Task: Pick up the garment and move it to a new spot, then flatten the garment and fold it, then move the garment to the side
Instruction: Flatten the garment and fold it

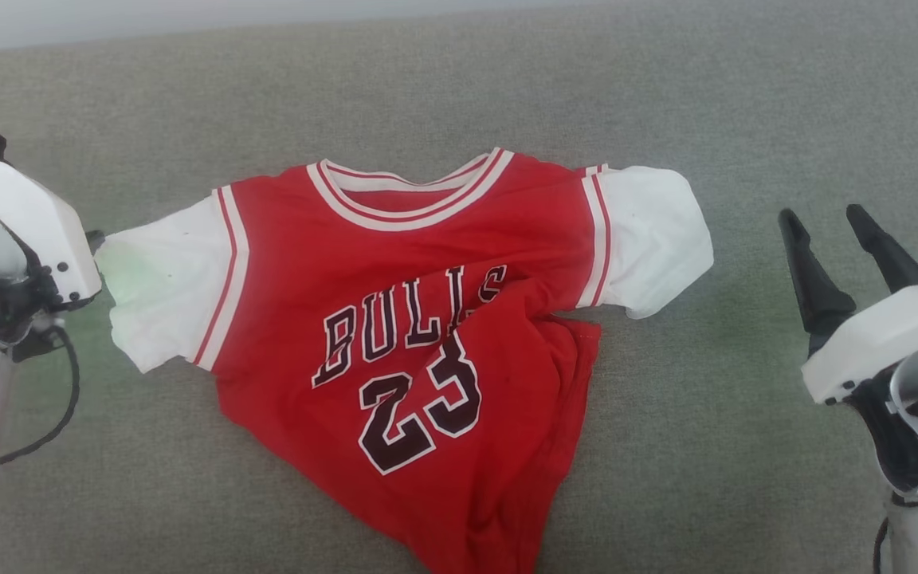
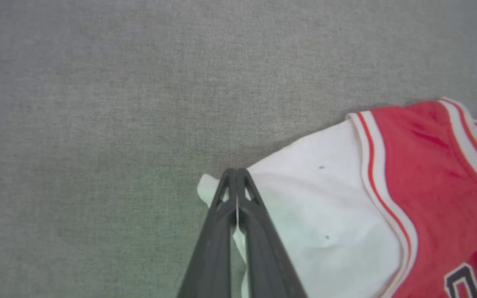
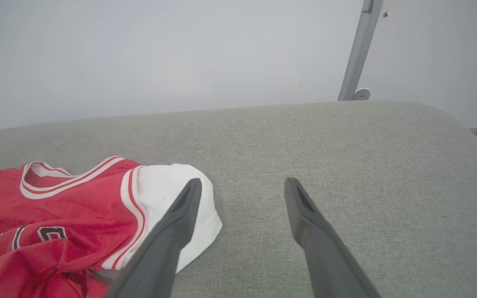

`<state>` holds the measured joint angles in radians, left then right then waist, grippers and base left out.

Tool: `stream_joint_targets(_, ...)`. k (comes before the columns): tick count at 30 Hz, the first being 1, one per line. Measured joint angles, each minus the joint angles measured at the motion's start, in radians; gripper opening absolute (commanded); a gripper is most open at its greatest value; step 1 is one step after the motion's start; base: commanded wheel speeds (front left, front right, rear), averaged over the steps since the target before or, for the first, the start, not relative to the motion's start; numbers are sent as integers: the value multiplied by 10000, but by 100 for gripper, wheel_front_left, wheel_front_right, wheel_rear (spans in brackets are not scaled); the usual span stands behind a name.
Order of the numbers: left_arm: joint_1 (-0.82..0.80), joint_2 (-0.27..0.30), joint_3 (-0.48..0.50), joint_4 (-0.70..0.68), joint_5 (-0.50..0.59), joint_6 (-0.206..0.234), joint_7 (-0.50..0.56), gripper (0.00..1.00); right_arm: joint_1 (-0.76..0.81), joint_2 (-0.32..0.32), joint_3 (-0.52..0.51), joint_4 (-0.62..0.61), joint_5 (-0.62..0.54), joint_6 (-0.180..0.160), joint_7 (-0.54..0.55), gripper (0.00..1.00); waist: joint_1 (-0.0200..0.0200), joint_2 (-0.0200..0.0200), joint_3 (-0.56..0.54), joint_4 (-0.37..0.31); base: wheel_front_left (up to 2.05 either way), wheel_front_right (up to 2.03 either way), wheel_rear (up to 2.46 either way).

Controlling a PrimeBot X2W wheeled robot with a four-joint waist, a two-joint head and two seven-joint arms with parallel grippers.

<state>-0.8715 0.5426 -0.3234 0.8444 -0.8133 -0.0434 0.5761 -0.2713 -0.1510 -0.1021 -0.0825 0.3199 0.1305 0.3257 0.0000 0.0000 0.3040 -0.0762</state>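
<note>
The garment (image 1: 427, 319) lies front up on the grey cushion, a red jersey T-shirt with white sleeves and a dark "BULLS 23" print. Its right lower part is rumpled and folded over, and the hem runs off the bottom of the head view. My left gripper (image 2: 237, 171) is shut on the outer edge of the garment's (image 2: 325, 215) white sleeve; its dark tip (image 1: 96, 239) meets that sleeve at the left. My right gripper (image 1: 825, 219) stands open to the right of the other sleeve, apart from it. In the right wrist view this gripper (image 3: 243, 181) holds nothing, with the garment (image 3: 56, 215) to its left.
The grey fabric surface (image 1: 746, 446) stretches wide on all sides of the shirt. Its far edge meets a pale wall (image 3: 180, 49), where a grey metal pole (image 3: 356, 49) stands. The surface rounds off at the right (image 3: 466, 124). A black cable (image 1: 60, 414) hangs from my left arm.
</note>
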Motion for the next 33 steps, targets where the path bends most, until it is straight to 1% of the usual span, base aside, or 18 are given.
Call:
stream_joint_targets(1,-63,-77,38,146,-40,-59,-121,0,-45,10,40,-10,0,0,-27,100,0,0,33,-20,0,0,0)
stream_joint_targets(2,-142,-138,33,280,-42,-90,-226,31,-74,21,56,-8,-4,0,-88,100,0,0,62,-39,0,0,0)
stream_joint_targets(3,-212,-165,-19,391,-13,-151,-293,72,-106,21,69,-4,-21,0,-98,100,0,0,83,-55,0,0,0)
stream_joint_targets(4,-282,-178,-48,520,-2,-192,-332,98,-153,21,88,-10,-36,0,-165,100,0,0,96,-67,0,0,0)
stream_joint_targets(5,-361,-182,-71,644,2,-238,-337,100,-214,35,90,-31,-48,0,-228,100,0,0,101,-73,0,0,0)
stream_joint_targets(10,-852,-182,-305,1035,130,-405,-215,100,-259,111,196,-96,-153,0,-437,100,0,0,15,-35,0,0,0)
stream_joint_targets(15,-1206,-199,-497,1365,138,-447,495,100,-263,136,332,-249,-272,0,-581,100,0,0,-102,25,0,0,0)
stream_joint_targets(21,-1406,-247,-782,1542,226,-389,1104,100,-402,59,500,-798,-487,0,-1193,100,0,0,11,-17,0,0,0)
stream_joint_targets(24,-1414,-221,-894,1632,314,-314,1175,100,-465,69,585,-1053,-566,0,-1411,100,0,0,152,-92,0,0,0)
stream_joint_targets(29,-1414,-163,-911,1908,326,-257,1081,100,-525,102,625,-1386,-593,0,-1469,100,0,0,475,-229,0,0,0)
stream_joint_targets(33,-1592,-197,-784,2171,169,-207,1208,100,-561,111,575,-1578,-671,0,-1365,100,0,0,753,-303,0,0,0)
